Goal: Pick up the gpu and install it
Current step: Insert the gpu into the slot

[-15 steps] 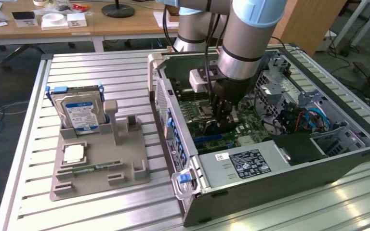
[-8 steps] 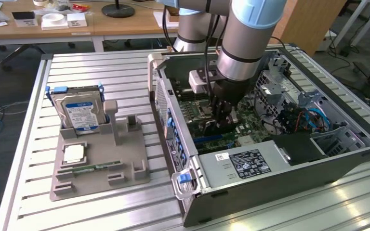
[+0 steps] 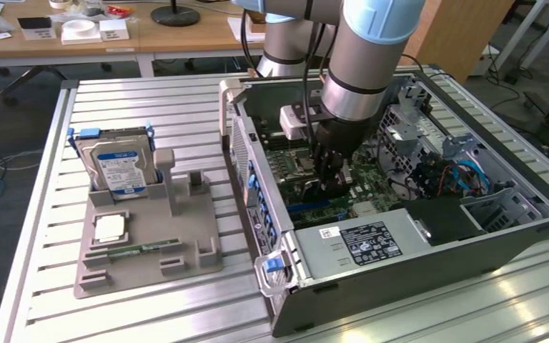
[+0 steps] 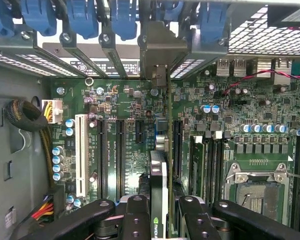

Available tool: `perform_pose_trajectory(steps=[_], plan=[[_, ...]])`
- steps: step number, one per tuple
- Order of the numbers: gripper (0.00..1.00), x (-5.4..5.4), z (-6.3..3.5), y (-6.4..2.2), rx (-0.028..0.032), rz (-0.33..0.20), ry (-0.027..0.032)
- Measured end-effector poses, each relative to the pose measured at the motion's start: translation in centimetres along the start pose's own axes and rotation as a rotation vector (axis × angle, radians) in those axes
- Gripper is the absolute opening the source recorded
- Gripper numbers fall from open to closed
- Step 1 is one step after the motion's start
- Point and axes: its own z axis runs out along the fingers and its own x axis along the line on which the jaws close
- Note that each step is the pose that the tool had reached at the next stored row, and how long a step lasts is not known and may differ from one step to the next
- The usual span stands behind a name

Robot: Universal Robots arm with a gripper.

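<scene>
Gripper [image 4: 160, 207] clamps the gpu [image 4: 158, 172] edge-on between its fingers over the motherboard [image 4: 121, 100].

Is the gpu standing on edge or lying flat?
On edge. The gripper clamps the gpu upright above the motherboard, its thin top edge facing the wrist camera.

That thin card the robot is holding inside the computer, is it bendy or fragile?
The gpu is probably stiff: it stands straight and edge-on between the jaws, with no sag. It is likely fragile, being a thin board with exposed parts, close above the motherboard slots. Gripped across its narrow thickness, it might twist if nudged sideways.
</scene>
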Motion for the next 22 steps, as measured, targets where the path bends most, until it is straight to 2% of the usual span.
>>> perform_pose_trajectory(steps=[22], plan=[[0.27, -0.06, 0.37, 0.00, 0.0000, 0.000, -0.0001]])
